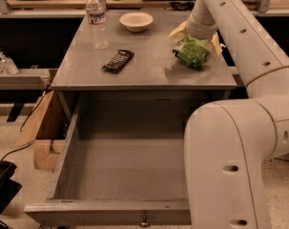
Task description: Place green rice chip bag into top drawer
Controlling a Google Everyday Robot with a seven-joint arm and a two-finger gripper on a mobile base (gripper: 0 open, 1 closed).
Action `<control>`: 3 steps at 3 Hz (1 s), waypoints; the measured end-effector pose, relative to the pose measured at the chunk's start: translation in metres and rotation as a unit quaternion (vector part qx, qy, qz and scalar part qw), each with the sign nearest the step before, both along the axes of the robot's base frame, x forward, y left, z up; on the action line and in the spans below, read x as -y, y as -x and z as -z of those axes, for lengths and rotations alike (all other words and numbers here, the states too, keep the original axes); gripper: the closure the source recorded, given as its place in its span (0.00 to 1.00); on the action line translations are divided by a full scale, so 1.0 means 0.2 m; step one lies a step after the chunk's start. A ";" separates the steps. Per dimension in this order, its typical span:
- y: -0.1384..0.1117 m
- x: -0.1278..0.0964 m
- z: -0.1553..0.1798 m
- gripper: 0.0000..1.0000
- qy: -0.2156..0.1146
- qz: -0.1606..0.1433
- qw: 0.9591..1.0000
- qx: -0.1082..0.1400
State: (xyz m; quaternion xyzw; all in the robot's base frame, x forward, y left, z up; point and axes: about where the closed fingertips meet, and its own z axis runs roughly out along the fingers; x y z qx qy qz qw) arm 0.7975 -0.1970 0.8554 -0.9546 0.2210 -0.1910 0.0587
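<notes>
The green rice chip bag (192,51) lies wrinkled on the right side of the grey table top (149,73). My gripper (196,38) reaches down from above and sits right over the bag. Its yellowish fingers (178,31) are spread on either side of the bag, open, with the bag resting on the table between them. The top drawer (125,171) is pulled far out below the table, its inside bare. Its front board with the small metal knob (144,221) is at the bottom edge. My arm hides the drawer's right part.
A flat black snack packet (118,60), a water bottle (97,19) and a white bowl (136,21) stand on the table's left and back. A cardboard box (39,128) sits left of the drawer. Small bottles (3,63) stand on a left shelf.
</notes>
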 end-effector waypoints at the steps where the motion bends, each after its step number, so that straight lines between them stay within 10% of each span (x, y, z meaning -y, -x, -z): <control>1: -0.01 -0.03 0.09 0.25 -0.024 -0.013 0.999 -0.016; 3: -0.03 -0.04 0.10 0.72 -0.026 -0.014 0.999 -0.012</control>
